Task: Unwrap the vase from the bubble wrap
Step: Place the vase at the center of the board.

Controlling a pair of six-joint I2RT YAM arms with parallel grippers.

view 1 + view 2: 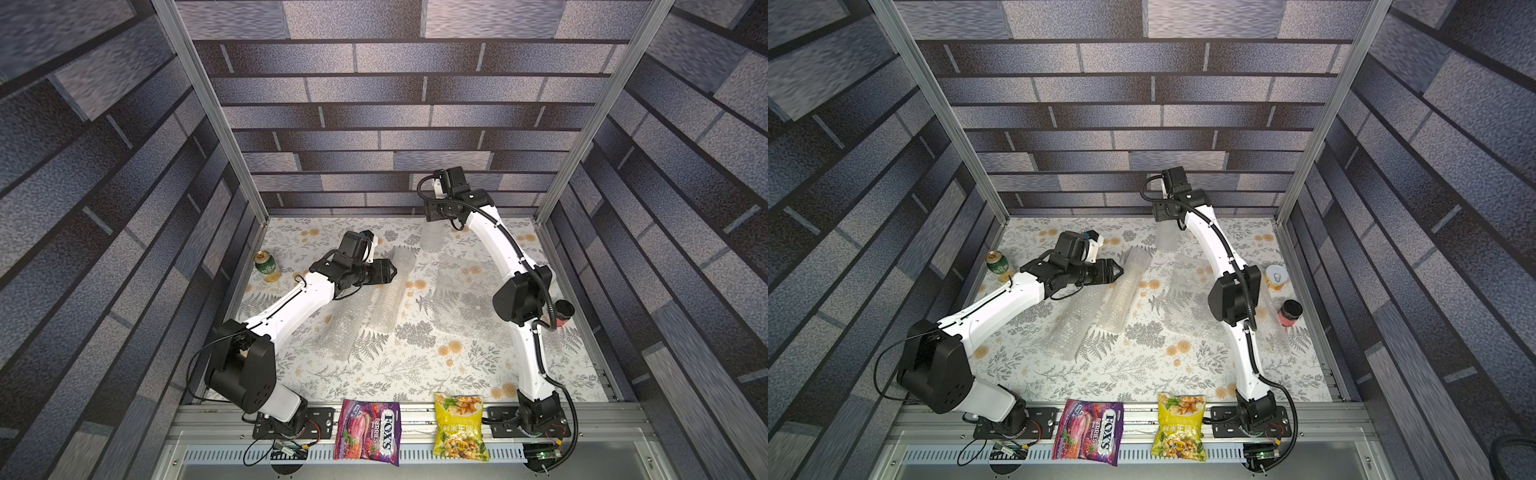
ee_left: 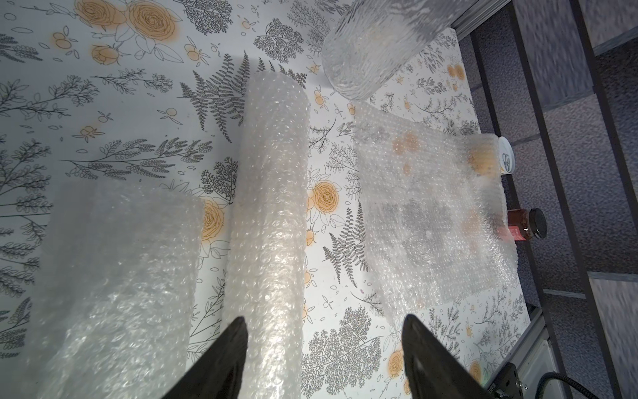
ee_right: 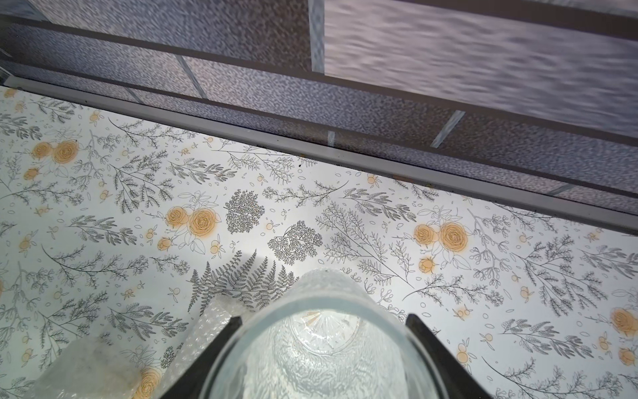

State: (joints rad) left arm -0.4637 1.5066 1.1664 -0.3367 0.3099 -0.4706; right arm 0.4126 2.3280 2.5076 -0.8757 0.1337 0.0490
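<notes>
The vase (image 1: pixel 432 237) (image 1: pixel 1167 237) is a clear, textured glass cylinder hanging tilted above the back of the table. My right gripper (image 3: pixel 324 320) is shut on the vase (image 3: pixel 321 355) near its rim, one finger on each side. In the left wrist view the vase (image 2: pixel 373 48) looks bare. The bubble wrap lies on the table as two rolls (image 1: pixel 392 291) (image 1: pixel 345 328) and a flat sheet (image 1: pixel 465 299). My left gripper (image 1: pixel 388 271) (image 2: pixel 324 321) is open beside the far end of the middle roll (image 2: pixel 269 207), holding nothing.
A green can (image 1: pixel 265 266) stands at the left edge. A white-lidded can (image 1: pixel 1277 276) and a dark jar (image 1: pixel 1291 311) stand by the right wall. Two snack bags (image 1: pixel 368 430) (image 1: pixel 460 428) lie on the front rail. The back wall is close behind the vase.
</notes>
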